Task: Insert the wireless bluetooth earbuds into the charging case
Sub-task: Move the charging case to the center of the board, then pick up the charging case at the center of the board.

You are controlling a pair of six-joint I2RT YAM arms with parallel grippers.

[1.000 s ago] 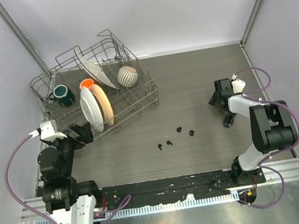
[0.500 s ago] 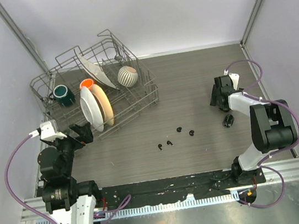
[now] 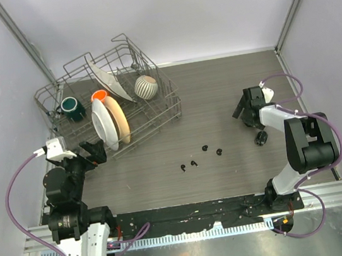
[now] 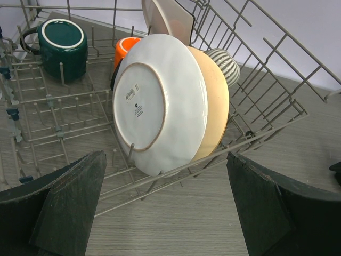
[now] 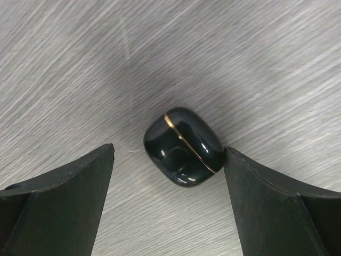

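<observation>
— Black fingers of the right gripper are standing wide apart, clasping nothing?
— Yes. The charging case is lying closed on the table between them, just beside one finger.
— The earbuds?
— Lying scattered mid-table, well apart from it. The left gripper is gaping, empty, facing the dish rack.

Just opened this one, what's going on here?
The right gripper is open and aimed at the charging case, which shows between its fingers in the wrist view. The case lies closed on the table and is not gripped. Four earbuds lie loose near the table's middle, none in the case. The left gripper is open, holds nothing, and faces the dish rack.
</observation>
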